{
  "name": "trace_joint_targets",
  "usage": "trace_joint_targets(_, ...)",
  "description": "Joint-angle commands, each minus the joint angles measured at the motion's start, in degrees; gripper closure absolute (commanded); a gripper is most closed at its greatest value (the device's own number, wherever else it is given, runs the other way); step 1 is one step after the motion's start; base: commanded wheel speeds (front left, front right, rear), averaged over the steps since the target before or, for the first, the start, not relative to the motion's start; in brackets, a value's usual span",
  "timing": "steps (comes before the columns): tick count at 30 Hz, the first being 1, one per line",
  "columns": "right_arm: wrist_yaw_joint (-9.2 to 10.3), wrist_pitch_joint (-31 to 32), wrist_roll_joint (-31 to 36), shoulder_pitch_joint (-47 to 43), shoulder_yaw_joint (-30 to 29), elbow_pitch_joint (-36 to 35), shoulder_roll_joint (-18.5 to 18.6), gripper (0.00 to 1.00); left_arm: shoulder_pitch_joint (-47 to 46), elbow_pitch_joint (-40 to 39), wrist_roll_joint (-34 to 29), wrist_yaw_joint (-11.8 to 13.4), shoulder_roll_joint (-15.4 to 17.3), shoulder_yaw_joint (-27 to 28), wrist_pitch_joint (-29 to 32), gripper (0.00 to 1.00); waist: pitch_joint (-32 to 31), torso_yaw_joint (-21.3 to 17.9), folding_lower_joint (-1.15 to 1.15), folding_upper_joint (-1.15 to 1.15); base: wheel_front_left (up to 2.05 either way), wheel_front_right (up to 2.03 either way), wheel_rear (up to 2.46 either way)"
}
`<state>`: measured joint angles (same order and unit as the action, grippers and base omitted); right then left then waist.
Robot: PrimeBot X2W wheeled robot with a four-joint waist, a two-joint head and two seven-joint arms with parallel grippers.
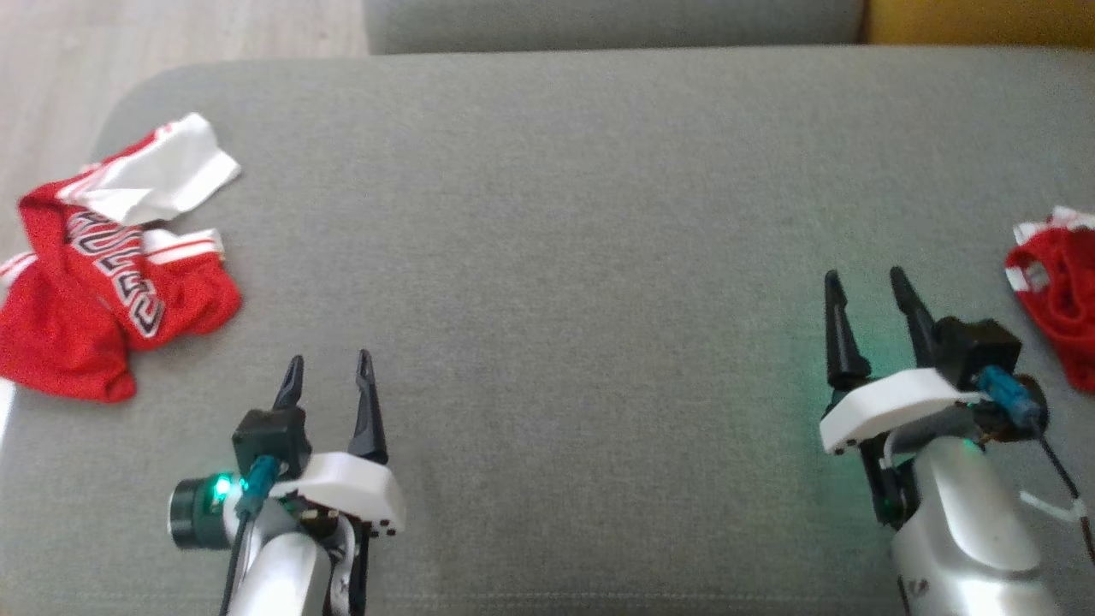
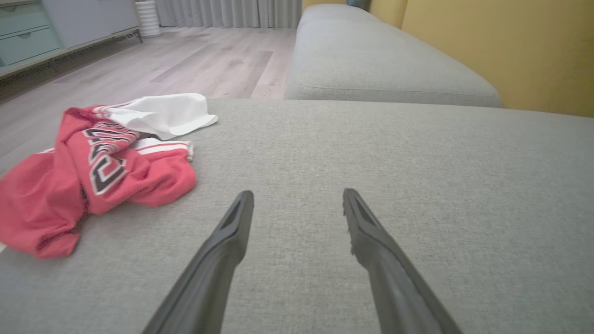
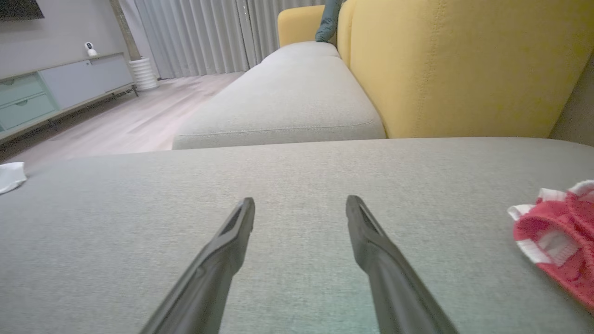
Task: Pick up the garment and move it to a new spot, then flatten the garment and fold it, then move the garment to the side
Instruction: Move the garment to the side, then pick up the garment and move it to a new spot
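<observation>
- The left gripper point(image 1: 329, 359) hung open and empty over the near left of the grey cushion point(image 1: 556, 214). In the left wrist view its two fingers stood well apart, with only bare fabric between them.
- The right gripper point(image 1: 862, 275) was likewise spread wide and held nothing, poised over the near right of the cushion.
- A crumpled red jersey point(image 1: 94, 299) lay at the cushion's left edge, to the far left of the left gripper and apart from it. Its white lining was turned out and its lettering was creased.
- A second red garment point(image 1: 1061, 299) lay bunched at the right edge, near the right gripper but not touching it.
- With both arms parked wide, the middle of the cushion was probably being kept free as the flattening spot.
- Which piece the task meant could not be told. The jersey was plainly still unfolded.
- The frame cut off the second garment, so its shape and whether it was folded were unclear.
- The jersey's lettering was too rumpled to read, and its near-left edge ran out of the head view.
</observation>
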<state>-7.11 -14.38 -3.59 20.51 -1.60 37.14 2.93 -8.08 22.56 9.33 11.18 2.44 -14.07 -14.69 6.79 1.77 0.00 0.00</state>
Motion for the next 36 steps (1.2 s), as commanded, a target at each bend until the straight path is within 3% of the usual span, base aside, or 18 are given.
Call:
trace_joint_targets(1, -0.37, -0.6, -1.0, 0.3, 2.1, -2.3, 0.0, 0.0, -0.8, -1.7, -0.2, 0.4, 0.4, 2.3, -0.3, 0.0, -1.8, 1.5, 0.0, 0.0, 0.0, 0.0, 0.0)
trace_joint_targets(10, -0.37, -0.6, -4.8, -3.8, 6.5, -4.2, 0.0, 0.0, 2.3, -2.2, -1.0, 0.2, 0.4, 5.0, -0.3, 0.0, -5.8, 1.6, 0.0, 0.0, 0.0, 0.0, 0.0)
trace_joint_targets(21, -0.37, -0.6, -5.2, -5.3, 8.3, -4.6, 0.0, 0.0, 3.3, -2.7, -0.6, -0.2, 0.4, 5.3, -0.3, 0.0, -6.0, 2.6, 0.0, 0.0, 0.0, 0.0, 0.0)
trace_joint_targets(30, -0.37, -0.6, -6.2, -5.7, 10.3, -5.1, 0.0, 0.0, 2.8, -3.5, 0.2, -0.3, 0.4, 3.7, -0.3, 0.0, -4.9, 12.6, 0.0, 0.0, 0.0, 0.0, 0.0)
trace_joint_targets(36, -0.37, -0.6, -7.0, -5.1, 11.8, -5.1, 0.0, 0.0, 3.8, -3.4, 0.2, 0.0, 0.4, 5.0, -0.3, 0.0, -3.9, 21.8, 0.0, 0.0, 0.0, 0.0, 0.0)
